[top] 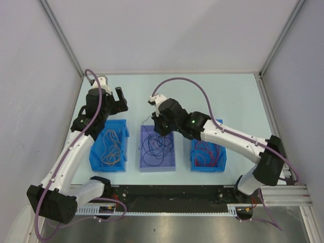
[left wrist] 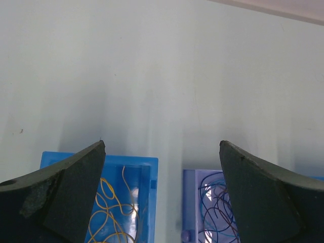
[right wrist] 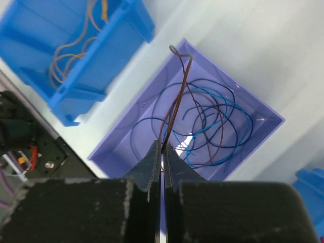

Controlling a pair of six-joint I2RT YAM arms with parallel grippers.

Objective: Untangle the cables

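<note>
brown wire (right wrist: pixel 178 96), pinched tight between the right jaws, rises clear of the lilac bin (right wrist: pixel 117 135) at the centre of the frame, its free end curling above the far rim. the lift looks meant to draw this one strand out of the navy and teal loops (top: pixel 157 147) lying tangled on the bin floor. the left jaws stand wide apart and empty at the upper left, poised near the far end of a blue bin (top: pixel 107 164) holding orange-tan cables (top: pixel 112 149), seemingly ready to take a strand. red cables (top: pixel 206 154) fill a second blue bin (top: pixel 207 168) at the lower right. sorting by colour appears well under way on the pale worktop (top: pixel 202 96); the risk now is the lifted strand dragging its neighbours up.
</note>
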